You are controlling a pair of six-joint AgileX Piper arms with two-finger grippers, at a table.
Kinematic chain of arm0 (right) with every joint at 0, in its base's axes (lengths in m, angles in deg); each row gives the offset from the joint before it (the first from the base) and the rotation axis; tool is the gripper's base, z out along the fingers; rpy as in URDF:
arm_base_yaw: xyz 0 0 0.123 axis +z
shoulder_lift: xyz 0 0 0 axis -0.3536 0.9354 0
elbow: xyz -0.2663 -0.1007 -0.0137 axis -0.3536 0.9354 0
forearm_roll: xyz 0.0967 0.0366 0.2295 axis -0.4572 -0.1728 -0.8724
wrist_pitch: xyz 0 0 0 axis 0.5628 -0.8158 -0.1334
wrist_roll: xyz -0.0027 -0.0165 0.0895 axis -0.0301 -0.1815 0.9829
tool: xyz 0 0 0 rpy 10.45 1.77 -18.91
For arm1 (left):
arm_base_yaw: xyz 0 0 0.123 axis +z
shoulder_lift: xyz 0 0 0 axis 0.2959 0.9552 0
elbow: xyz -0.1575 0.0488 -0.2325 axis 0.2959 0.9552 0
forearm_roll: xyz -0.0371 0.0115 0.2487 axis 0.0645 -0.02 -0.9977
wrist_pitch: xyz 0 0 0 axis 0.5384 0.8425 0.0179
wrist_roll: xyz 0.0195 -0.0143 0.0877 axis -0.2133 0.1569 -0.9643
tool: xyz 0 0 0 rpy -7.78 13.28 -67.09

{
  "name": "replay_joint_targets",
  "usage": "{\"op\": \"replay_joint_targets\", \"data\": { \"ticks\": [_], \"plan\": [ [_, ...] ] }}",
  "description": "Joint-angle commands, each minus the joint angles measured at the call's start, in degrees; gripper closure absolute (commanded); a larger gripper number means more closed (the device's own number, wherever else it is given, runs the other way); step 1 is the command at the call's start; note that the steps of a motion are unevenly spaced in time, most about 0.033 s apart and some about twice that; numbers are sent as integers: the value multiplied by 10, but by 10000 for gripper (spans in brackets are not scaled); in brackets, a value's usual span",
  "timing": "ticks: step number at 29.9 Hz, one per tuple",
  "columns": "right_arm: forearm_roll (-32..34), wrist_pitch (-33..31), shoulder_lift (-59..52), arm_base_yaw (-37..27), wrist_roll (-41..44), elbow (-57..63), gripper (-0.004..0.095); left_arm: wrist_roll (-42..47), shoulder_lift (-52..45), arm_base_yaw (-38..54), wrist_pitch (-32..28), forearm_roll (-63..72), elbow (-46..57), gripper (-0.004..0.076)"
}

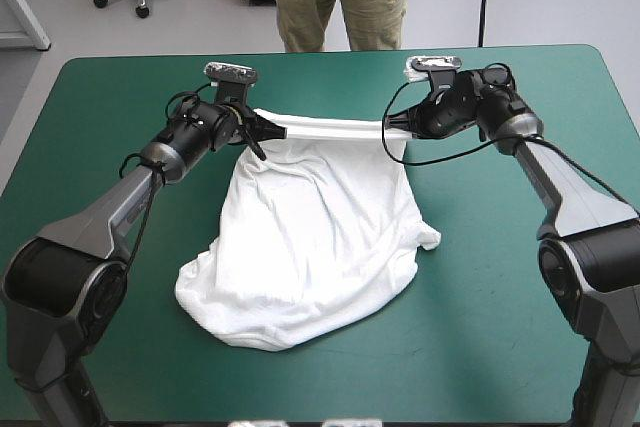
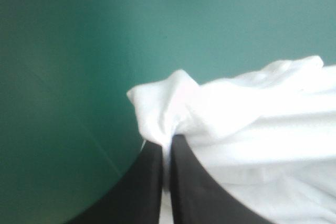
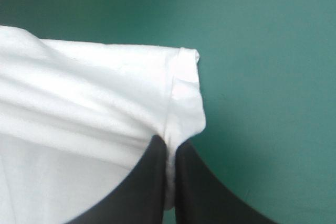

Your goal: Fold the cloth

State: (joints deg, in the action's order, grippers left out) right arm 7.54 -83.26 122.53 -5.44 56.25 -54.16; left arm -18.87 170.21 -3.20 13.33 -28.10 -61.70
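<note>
the t-shirt (image 1: 310, 247) lies in the middle of the teal-green table (image 1: 500, 327). its far edge is lifted and drawn into a taut band between the two grippers, and the rest slopes down toward the near side, where a rumpled, rounded mass rests on the cover. the left gripper (image 1: 262, 128) has the far left corner. in the left wrist view its black fingers (image 2: 149, 182) are pressed all but together, with a bunched white tuft squeezed out ahead of the tips. the right gripper (image 1: 390, 131) has the far right corner. in the right wrist view its fingers (image 3: 149, 182) are likewise clamped on the cloth, just beside a stitched hem, and the sheet stretches away toward the other arm. both grippers sit toward the far side of the table, well apart, roughly level with each other.

as for progress, i judge this an early stage. the two-corner grasp is made and the held edge is straight, but no clean fold shows: the near part is wrinkled and uneven, with a flap poking out on the right. whether the near edge is already doubled under cannot be told. what seems left is to let go of the held edge at the far side, so it drops onto the shirt's far part, then fold again into a tidy bundle.
</note>
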Motion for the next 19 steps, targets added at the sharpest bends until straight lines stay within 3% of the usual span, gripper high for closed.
{"op": "replay_joint_targets", "data": {
  "ticks": [1, 4, 7, 9, 11, 12, 19],
  "plan": [
    [2, 38, -22, -7, 16, -15, 864, 5, -4, 5, -26, -11, -15, 732],
    [2, 41, -22, -7, -9, -18, 664, 3, 10, 5, -10, -14, -15, 671],
    [6, 11, -23, -7, -20, -44, 409, 0, 10, 5, 14, -6, -16, 469],
    [4, -21, -27, -7, -15, -66, 312, -19, -2, 5, 44, -5, -28, 311],
    [4, -44, -37, -7, -15, -84, 319, -47, -22, 5, 81, -5, -47, 195],
    [6, -54, -44, -7, -15, -92, 339, -56, -35, 5, 95, -9, -54, 174],
    [3, -128, -128, -7, -35, -98, 441, -93, -164, 6, 174, -17, -56, 220]
  ]
}}
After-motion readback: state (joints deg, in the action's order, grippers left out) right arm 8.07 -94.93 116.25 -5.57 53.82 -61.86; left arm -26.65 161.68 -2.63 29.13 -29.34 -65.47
